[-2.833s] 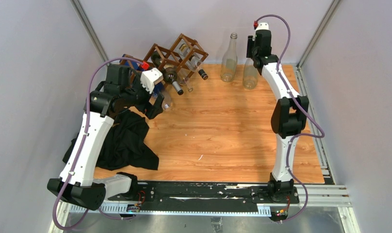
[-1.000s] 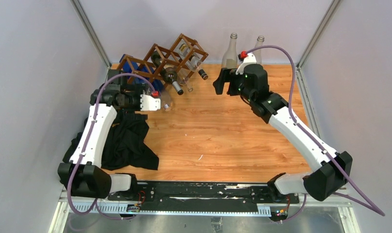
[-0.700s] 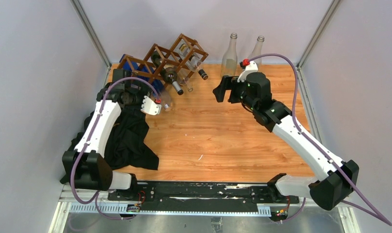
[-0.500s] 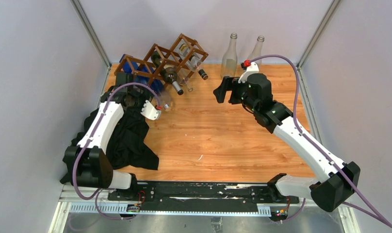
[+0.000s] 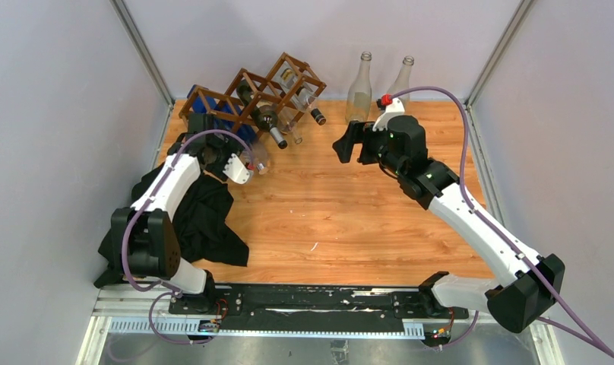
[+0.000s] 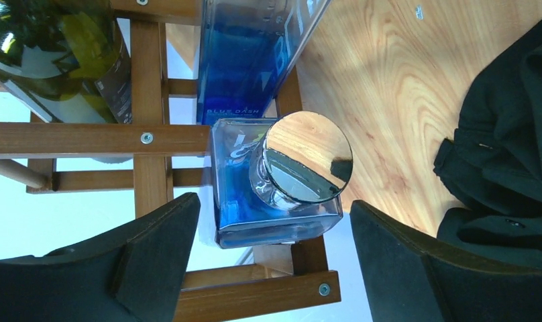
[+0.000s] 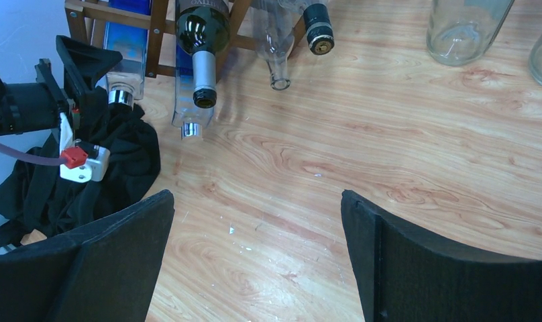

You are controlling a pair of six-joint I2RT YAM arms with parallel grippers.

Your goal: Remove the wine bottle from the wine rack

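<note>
The wine rack (image 5: 252, 85) of dark wooden slats stands at the table's back left with several bottles lying in it. A dark green wine bottle (image 5: 269, 122) with a grey foil neck pokes out of a middle cell. At the rack's left end lies a blue square bottle (image 6: 275, 201) with a mirror-like cap, neck toward my left wrist camera. My left gripper (image 6: 275, 231) is open and straddles this bottle's shoulder, with a gap on each side. My right gripper (image 7: 255, 248) hangs open and empty over bare wood, right of the rack.
Two clear empty bottles (image 5: 359, 90) (image 5: 401, 76) stand at the back, right of the rack. A black cloth (image 5: 200, 220) lies crumpled at the left under my left arm. A second blue bottle (image 7: 188, 100) and a clear one (image 7: 274, 50) jut from the rack's front.
My left arm has swung its gripper in to the rack's left end, and its jaws have narrowed around the blue bottle. My right arm came away from the standing bottles and now holds almost still.
</note>
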